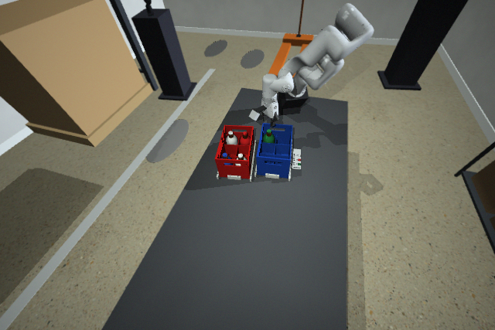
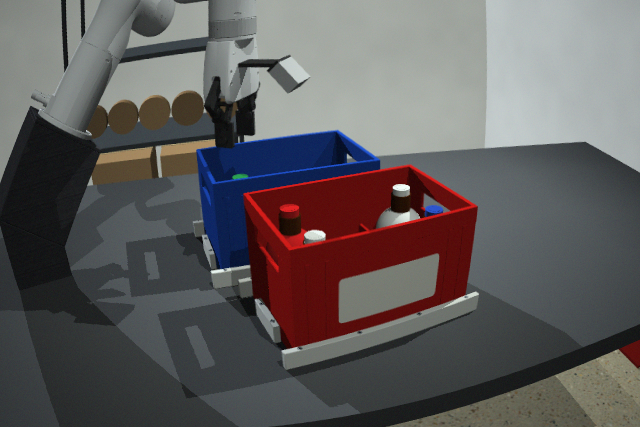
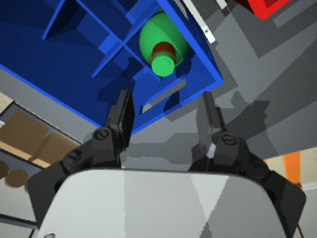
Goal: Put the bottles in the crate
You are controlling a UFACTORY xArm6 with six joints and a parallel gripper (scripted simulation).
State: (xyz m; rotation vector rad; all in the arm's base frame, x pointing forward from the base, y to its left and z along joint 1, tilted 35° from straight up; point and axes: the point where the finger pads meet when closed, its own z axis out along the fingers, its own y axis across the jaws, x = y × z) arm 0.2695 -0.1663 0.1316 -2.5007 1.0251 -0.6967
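Note:
The blue crate (image 1: pixel 274 151) stands right of the red crate (image 1: pixel 234 152). A green bottle (image 1: pixel 268 136) stands upright in the blue crate's far left compartment; it also shows in the wrist view (image 3: pixel 162 46), and its green cap shows in the exterior view (image 2: pixel 239 176). My gripper (image 2: pixel 231 135) is open and empty, a little above the blue crate's far edge, above that bottle and clear of it; the wrist view shows its fingers apart. The red crate (image 2: pixel 361 251) holds a white-capped bottle (image 2: pixel 398 206), a red-capped bottle (image 2: pixel 289 219), a smaller white-capped one (image 2: pixel 313 236) and a blue-capped one (image 2: pixel 433 209). The pick list (image 1: pixel 296 158) lies right of the blue crate.
The arm's black base (image 1: pixel 292 103) stands on the table behind the crates. Black pillars (image 1: pixel 162 52) and a large cardboard box (image 1: pixel 67 62) stand off the table. Shelves with boxes are behind the arm in the exterior view.

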